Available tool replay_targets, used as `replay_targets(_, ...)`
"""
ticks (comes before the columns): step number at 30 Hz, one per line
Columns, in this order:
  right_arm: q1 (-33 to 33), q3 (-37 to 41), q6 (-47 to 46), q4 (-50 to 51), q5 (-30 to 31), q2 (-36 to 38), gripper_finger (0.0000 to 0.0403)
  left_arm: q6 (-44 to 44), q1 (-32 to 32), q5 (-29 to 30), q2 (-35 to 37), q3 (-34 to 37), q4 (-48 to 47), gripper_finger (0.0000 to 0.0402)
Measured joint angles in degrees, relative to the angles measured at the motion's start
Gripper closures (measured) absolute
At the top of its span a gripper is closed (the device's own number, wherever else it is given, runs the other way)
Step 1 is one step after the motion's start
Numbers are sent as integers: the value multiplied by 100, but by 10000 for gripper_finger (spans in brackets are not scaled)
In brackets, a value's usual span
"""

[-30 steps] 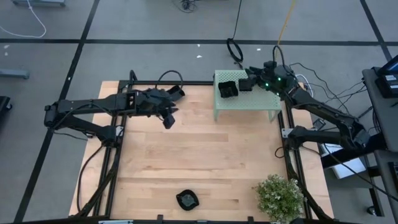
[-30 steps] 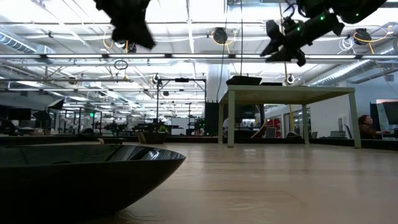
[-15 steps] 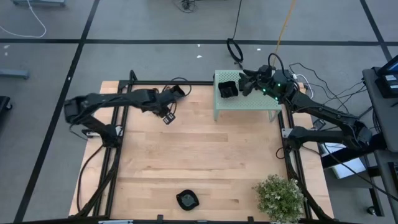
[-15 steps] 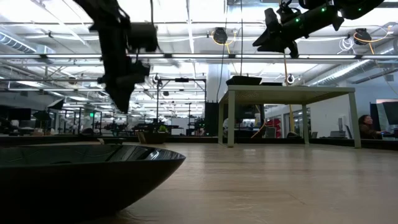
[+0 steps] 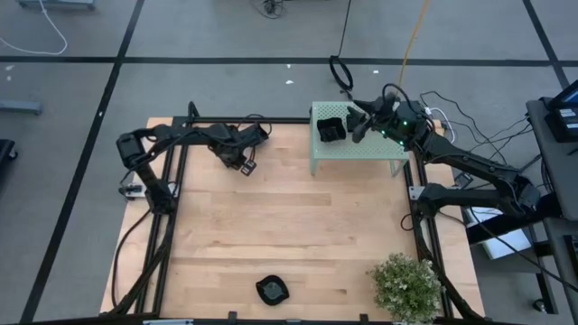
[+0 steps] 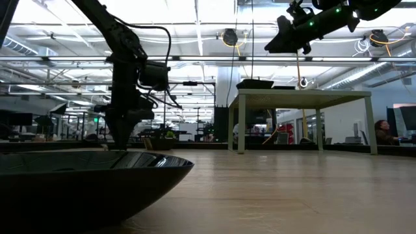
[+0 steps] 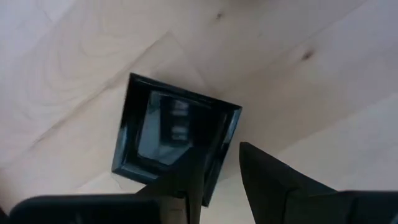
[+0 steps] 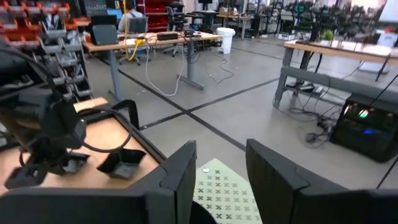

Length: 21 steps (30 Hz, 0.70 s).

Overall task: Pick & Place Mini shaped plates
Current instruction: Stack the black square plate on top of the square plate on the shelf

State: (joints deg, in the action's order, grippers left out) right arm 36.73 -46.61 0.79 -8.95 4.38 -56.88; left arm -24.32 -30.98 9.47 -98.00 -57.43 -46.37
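**High view.** While the left gripper [image 5: 244, 164] reaches low over the far left part of the wooden table [image 5: 298, 235], the right gripper [image 5: 354, 126] hangs over the pale green stand [image 5: 375, 149], just beside a dark stack of plates [image 5: 330, 129]. A flower-rimmed plate [image 5: 271, 289] lies alone at the near edge, well apart from the plant [image 5: 406, 284]. How many dishes the stack holds cannot be made out.

**Low view.** The flower-rimmed plate [image 6: 84, 182] fills the foreground and hides any contact of the left fingertips with the table. The right gripper [image 6: 276, 42] is partly cut off at the top.

**Left wrist view.** The left gripper [image 7: 221, 152] has its fingers narrow, closed on one corner of the rim of a square plate [image 7: 165, 130], which lies flat over the wood. Whether the plate is touching the wood cannot be told. Risk: if it is released before it is seated, the glossy dish may drop or skid, and a one-corner grip may let it pivot.

**Right wrist view.** The right gripper [image 8: 221, 144] has its fingers part open, with nothing between them. The stack itself is not clearly in view. Risk: a descent off centre could push plates off the stand [image 8: 227, 193].
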Motion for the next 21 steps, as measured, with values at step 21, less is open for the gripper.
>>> replay_targets(21, 7, 0, 486, 15, 4, 0, 273, 279, -92, 149, -116, 0, 345, 293)
